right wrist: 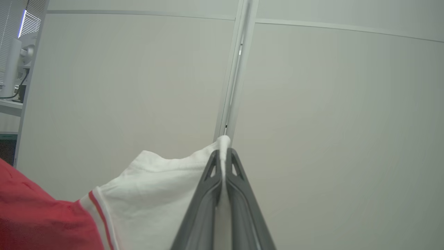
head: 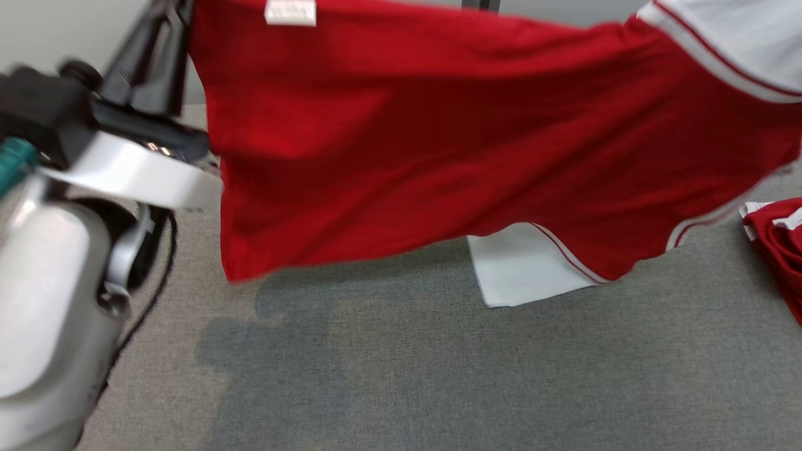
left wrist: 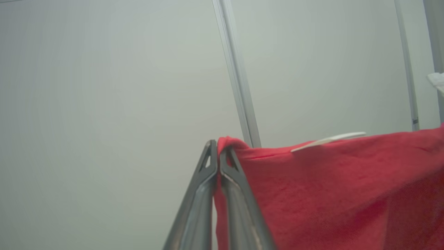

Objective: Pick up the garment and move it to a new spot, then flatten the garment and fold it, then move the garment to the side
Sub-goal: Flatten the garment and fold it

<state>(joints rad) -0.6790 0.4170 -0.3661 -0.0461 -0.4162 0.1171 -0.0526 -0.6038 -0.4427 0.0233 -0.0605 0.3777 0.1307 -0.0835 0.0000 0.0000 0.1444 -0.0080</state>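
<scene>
Garment (head: 438,144) is up in the air, stretched btwn both arms above the grey table (head: 438,382). Red body w/ white sleeves and thin red-white trim. Head view is a bit blurred.

Left pincer (head: 164,25) is at the top left of the head view, clamped on the red top corner. From the left wrist cam, the left pincer (left wrist: 218,152) has its two dark fingers (left wrist: 197,194) pressed together, w/ a pinch of red cloth poking out at the tips. Small white label (head: 290,11) sits on the top edge near that grip. The wrist cam catches the label (left wrist: 329,139) edge-on.

Right pincer (right wrist: 224,156) is likewise squeezed closed, on white sleeve cloth (right wrist: 159,187), w/ a nub of white sticking past the tips. The red part is at the lower left of that view.

In the head view the cloth hangs like a sheet, bottom hem slanting. One white sleeve (head: 526,266) dangles lowest, mid-frame. Can't tell if it touches the table. The other white sleeve (head: 733,44) runs off the top right corner. Shadow (head: 276,351) falls on the table under the left half.

Second red garment (head: 780,250) w/ white trim lies on the table at the right edge, apart from the held one. Pale forearm (head: 44,300) bulks at the lower left. In the bg there's a plain pale wall (left wrist: 104,104) w/ a metal strip (left wrist: 237,80) running up it.
</scene>
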